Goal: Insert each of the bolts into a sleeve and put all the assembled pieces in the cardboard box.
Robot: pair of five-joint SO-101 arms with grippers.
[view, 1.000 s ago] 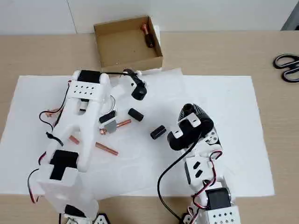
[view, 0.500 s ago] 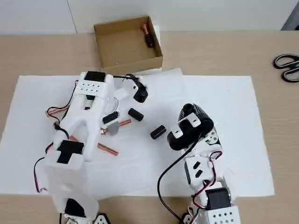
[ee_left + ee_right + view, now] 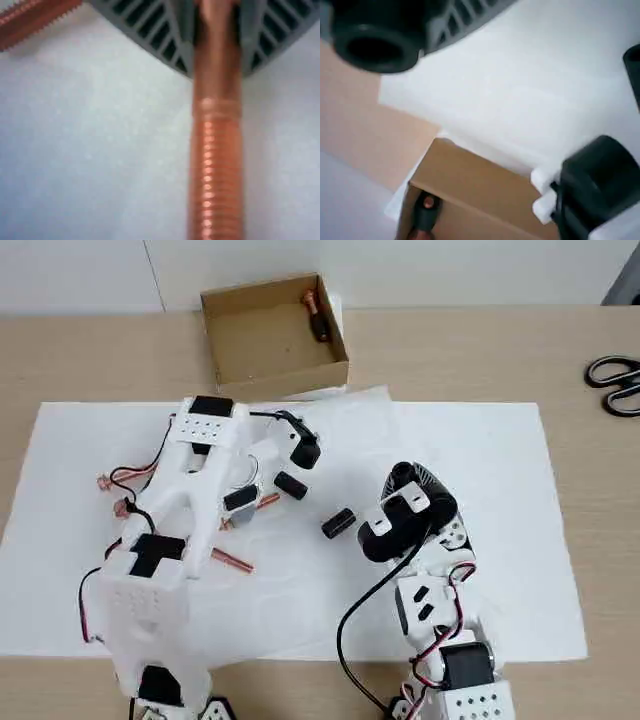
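At the far left of the white sheet [image 3: 500, 460] I could see a copper bolt end [image 3: 105, 481] beside the left arm's wires. A loose bolt [image 3: 230, 560] lay flat on the sheet, just beside that arm. The left gripper [image 3: 240, 506] was down at the sheet. Its grey jaws were clamped tight on a held bolt [image 3: 266, 502], whose threaded shank [image 3: 215, 165] stuck straight out from between them.

Just right of that bolt's tip a free sleeve [image 3: 291, 485] lay on its side. A second sleeve [image 3: 339, 523] lay farther right, between the two arms. Beyond the sheet's far edge stood the cardboard box [image 3: 285, 375], with one assembled piece [image 3: 315, 315] in its right-hand corner.

The right gripper [image 3: 403, 480] was pinched on a carried sleeve [image 3: 375, 42], whose open bore faced the wrist camera. A pair of scissors [image 3: 615, 383] lay on the bare table at the far right, well apart from everything else.
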